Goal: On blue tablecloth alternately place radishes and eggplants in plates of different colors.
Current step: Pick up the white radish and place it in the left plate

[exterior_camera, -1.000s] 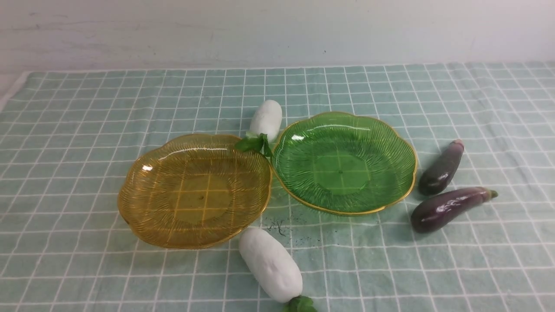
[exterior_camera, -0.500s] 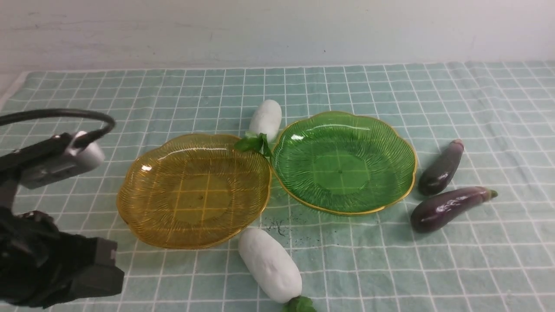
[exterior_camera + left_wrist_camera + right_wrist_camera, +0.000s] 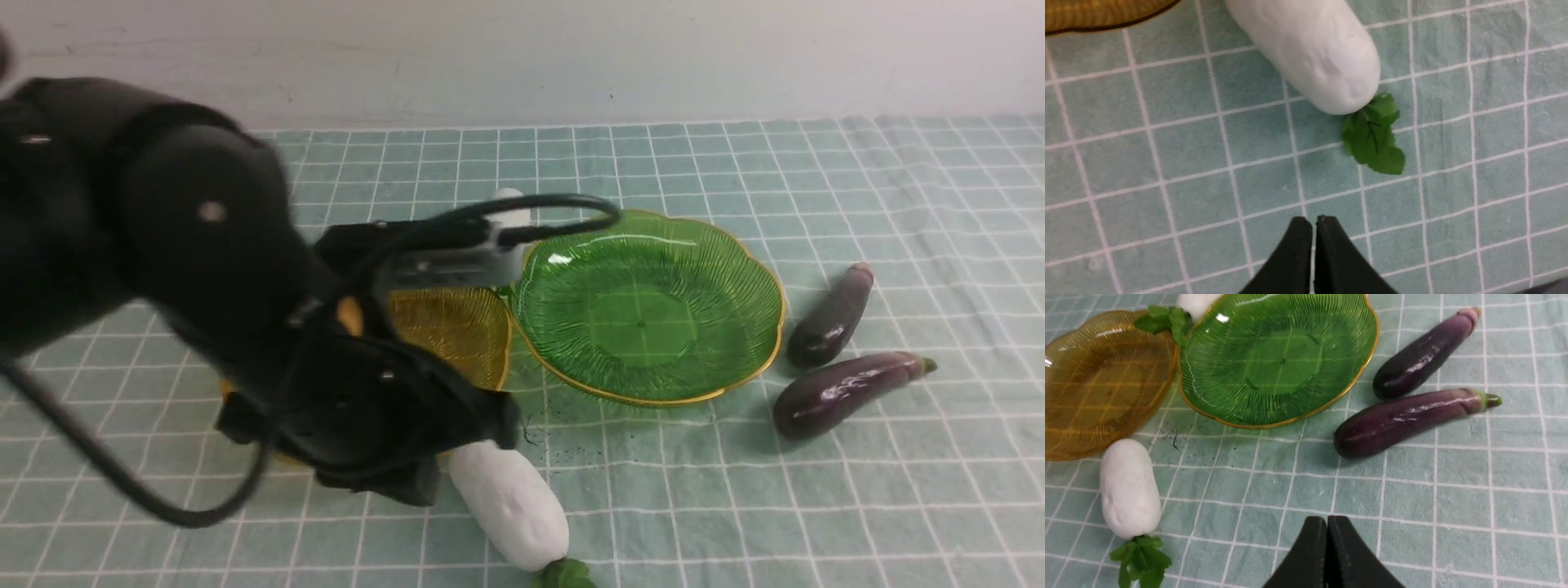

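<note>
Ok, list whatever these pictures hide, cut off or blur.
- Amber plate: front view, mostly covered by the left arm.
- Far radish: front view, mostly behind that arm; right wrist view, cut by the frame edge.
- Near radish: front view, leaves cut by the bottom edge.
- Left end effector: front view, lost in the dark, blurred arm.

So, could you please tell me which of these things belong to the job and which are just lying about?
Job: near radish, far radish, far eggplant, near eggplant, yellow plate, green plate, tablecloth.
Just lying about: dark smudge on the tablecloth.
</note>
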Available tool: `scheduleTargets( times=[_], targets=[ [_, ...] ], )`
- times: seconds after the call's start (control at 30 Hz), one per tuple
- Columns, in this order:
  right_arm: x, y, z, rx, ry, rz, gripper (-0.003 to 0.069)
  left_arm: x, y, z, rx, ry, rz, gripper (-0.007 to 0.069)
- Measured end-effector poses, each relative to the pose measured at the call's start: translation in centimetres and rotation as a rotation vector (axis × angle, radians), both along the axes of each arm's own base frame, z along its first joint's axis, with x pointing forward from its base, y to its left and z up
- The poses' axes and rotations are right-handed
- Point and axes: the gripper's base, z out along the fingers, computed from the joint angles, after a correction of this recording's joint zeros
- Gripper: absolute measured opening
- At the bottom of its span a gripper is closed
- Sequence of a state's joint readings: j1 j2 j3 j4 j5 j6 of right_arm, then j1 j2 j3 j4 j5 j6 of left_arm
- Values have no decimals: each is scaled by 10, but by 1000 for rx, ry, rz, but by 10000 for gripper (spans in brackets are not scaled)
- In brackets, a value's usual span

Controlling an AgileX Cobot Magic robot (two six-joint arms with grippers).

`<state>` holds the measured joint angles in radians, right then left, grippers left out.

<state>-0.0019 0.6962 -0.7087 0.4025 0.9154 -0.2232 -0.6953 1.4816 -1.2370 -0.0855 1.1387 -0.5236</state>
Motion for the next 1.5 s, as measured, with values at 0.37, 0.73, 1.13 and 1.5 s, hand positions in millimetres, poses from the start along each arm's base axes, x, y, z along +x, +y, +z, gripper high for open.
scheduleTargets(
  times=[0.37, 0.73, 1.13, 1.5],
  targets=[
    [-1, 2, -2, -12, 28, 36, -15, 37, -48, -45, 62, 75, 47, 395],
    [-2, 7, -1, 44, 37, 62, -15, 67, -46, -90, 62, 169, 214, 682],
    [-2, 8, -1, 46, 30, 89, -15, 92, -40, -121, 30, 174, 286, 632],
    [-3, 8, -1, 43, 31, 92, -15, 94, -41, -136, 62, 205, 273, 503]
  ],
)
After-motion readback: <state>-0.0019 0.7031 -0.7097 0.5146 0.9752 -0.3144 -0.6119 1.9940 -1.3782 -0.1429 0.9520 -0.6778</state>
